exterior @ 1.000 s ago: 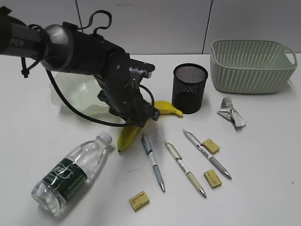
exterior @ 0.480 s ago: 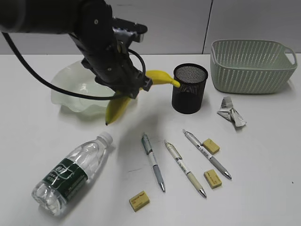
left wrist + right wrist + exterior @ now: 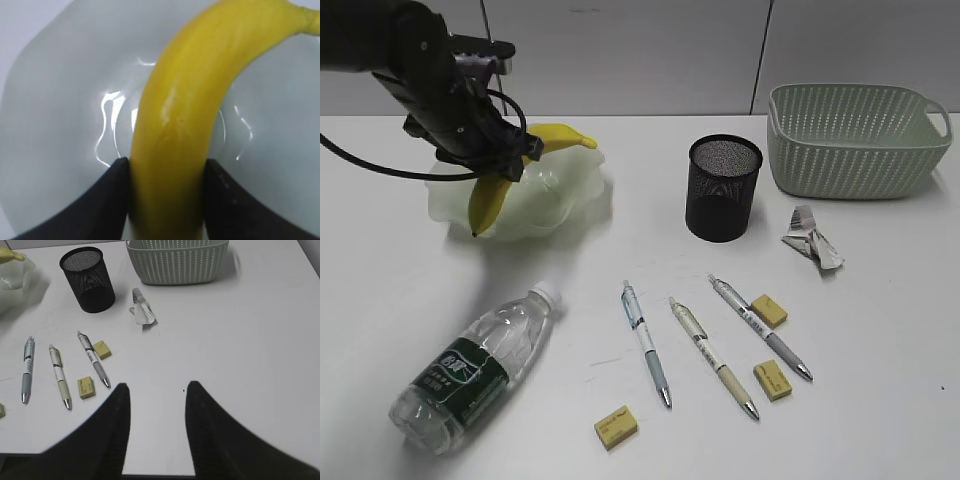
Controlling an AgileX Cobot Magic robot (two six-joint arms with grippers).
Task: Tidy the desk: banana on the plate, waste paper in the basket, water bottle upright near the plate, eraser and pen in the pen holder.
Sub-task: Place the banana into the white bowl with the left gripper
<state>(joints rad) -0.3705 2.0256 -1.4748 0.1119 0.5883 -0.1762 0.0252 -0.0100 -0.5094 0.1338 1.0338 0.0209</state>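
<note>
Clearly the left end effector (image 3: 167, 187) clamps its black fingers (image 3: 107, 200) on a smooth, curved yellow banana (image 3: 185, 115), held over the glossy, pale green translucent plate (image 3: 565, 195) with a ruffled rim. The left wrist view shows that grip; the exterior view shows the banana (image 3: 495, 195) hanging above the plate. Right of the plate stands the black mesh cylindrical pen holder (image 3: 723, 187). The right end effector (image 3: 156, 427) hovers empty over the white tabletop (image 3: 240, 365), jaws parted, well apart from the plate.
</note>
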